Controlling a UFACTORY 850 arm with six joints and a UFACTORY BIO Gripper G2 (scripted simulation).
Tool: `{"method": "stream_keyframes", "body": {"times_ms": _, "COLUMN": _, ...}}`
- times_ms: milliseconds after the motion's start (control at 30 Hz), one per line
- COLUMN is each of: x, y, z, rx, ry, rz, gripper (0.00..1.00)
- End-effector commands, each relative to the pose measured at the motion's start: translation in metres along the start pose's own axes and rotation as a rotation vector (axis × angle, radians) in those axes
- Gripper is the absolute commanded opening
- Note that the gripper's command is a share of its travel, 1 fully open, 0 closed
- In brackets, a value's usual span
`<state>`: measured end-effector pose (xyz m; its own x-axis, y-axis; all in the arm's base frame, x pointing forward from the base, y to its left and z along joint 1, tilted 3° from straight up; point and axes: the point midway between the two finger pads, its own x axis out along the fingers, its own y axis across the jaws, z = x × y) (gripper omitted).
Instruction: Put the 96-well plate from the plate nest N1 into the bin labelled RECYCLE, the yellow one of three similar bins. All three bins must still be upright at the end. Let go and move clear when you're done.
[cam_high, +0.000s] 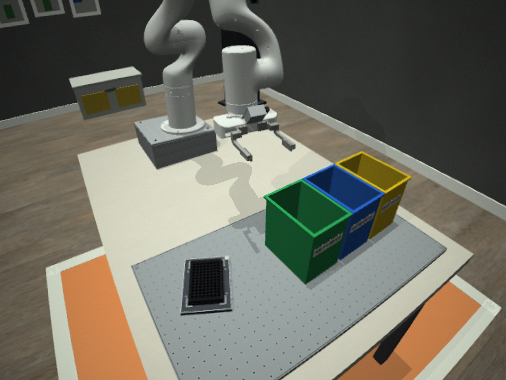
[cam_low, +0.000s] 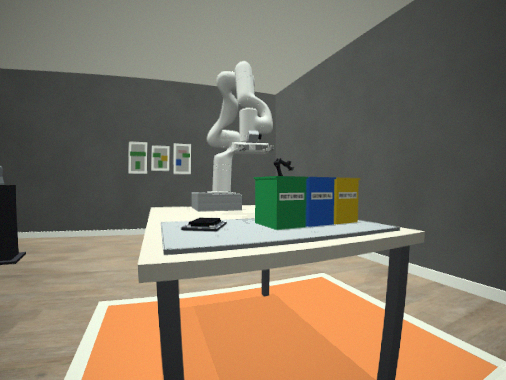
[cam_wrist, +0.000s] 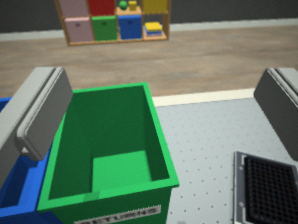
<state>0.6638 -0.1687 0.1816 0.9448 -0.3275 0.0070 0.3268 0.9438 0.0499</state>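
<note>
The black 96-well plate (cam_high: 206, 281) (cam_low: 205, 221) (cam_wrist: 271, 192) sits in its nest (cam_high: 185, 306) (cam_low: 190, 228) (cam_wrist: 239, 187) on the perforated board. The yellow bin (cam_high: 385, 212) (cam_low: 346, 210) stands upright at the right end of the row of three; its label in the exterior view is small and blurred. My gripper (cam_high: 272, 154) (cam_wrist: 162, 112) is open and empty. It hangs high above the table, between the arm's base and the bins, well away from the plate. The inside floor of the yellow bin is hidden.
The blue bin (cam_high: 360, 232) (cam_low: 320, 212) stands between the yellow bin and the green bin (cam_high: 285, 245) (cam_low: 266, 205) (cam_wrist: 122, 172), close together and upright. The green bin stands between the plate and the other bins. The grey arm base (cam_high: 182, 150) is at the table's back.
</note>
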Motion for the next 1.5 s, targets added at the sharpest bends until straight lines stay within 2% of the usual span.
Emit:
{"method": "stream_keyframes", "body": {"times_ms": 0, "x": -0.001, "y": 0.020, "z": -0.007, "rx": -0.007, "ry": 0.040, "rz": 0.123, "gripper": 0.37}}
{"method": "stream_keyframes", "body": {"times_ms": 433, "x": -0.001, "y": 0.026, "z": -0.009, "rx": -0.008, "ry": 0.043, "rz": 0.133, "gripper": 0.37}}
{"method": "stream_keyframes", "body": {"times_ms": 600, "x": 0.007, "y": 0.003, "z": -0.015, "rx": -0.011, "ry": 0.042, "rz": -0.033, "gripper": 0.37}}
{"method": "stream_keyframes", "body": {"times_ms": 667, "x": 0.007, "y": 0.003, "z": -0.015, "rx": -0.011, "ry": 0.042, "rz": -0.033, "gripper": 0.37}}
{"method": "stream_keyframes", "body": {"times_ms": 967, "x": 0.022, "y": -0.038, "z": -0.026, "rx": -0.017, "ry": 0.040, "rz": -0.333, "gripper": 0.37}}
{"method": "stream_keyframes", "body": {"times_ms": 1467, "x": 0.044, "y": -0.097, "z": -0.042, "rx": -0.018, "ry": 0.040, "rz": -0.334, "gripper": 0.37}}
